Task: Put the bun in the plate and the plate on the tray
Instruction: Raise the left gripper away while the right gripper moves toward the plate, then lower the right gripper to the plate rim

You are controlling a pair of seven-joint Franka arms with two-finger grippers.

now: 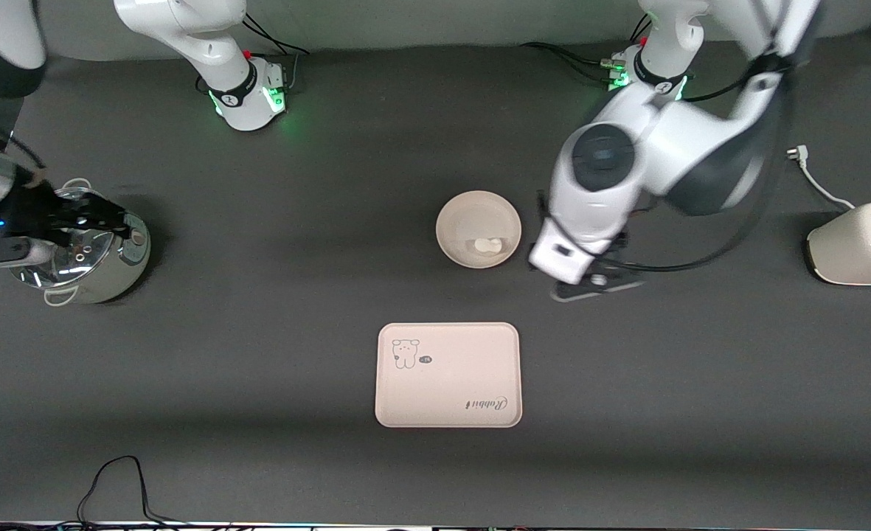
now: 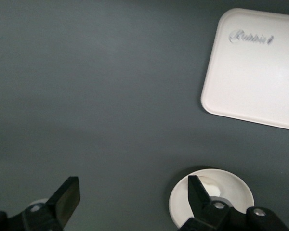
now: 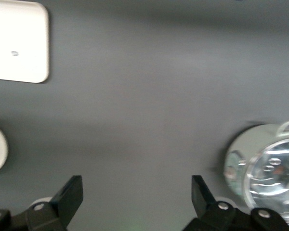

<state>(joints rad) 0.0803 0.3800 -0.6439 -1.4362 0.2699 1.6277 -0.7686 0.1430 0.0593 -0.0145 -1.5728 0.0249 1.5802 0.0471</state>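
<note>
— Where's the bun?
— In the plate, beside my left pincer, spread and empty. Right pincer moves, spread, high by the pot.
— Grip?
— Rim; the plate looks stiff, light, slippery. Tray lies nearer the camera.

Bare table between plate and tray

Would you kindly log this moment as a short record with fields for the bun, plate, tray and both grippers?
bun: lying in the plate
plate: on the table, farther from the front camera than the tray, not on it
tray: flat on the table, nothing on it
left gripper: open, holding nothing, beside the plate toward the left arm's end
right gripper: open, moving high by the cream pot
</note>
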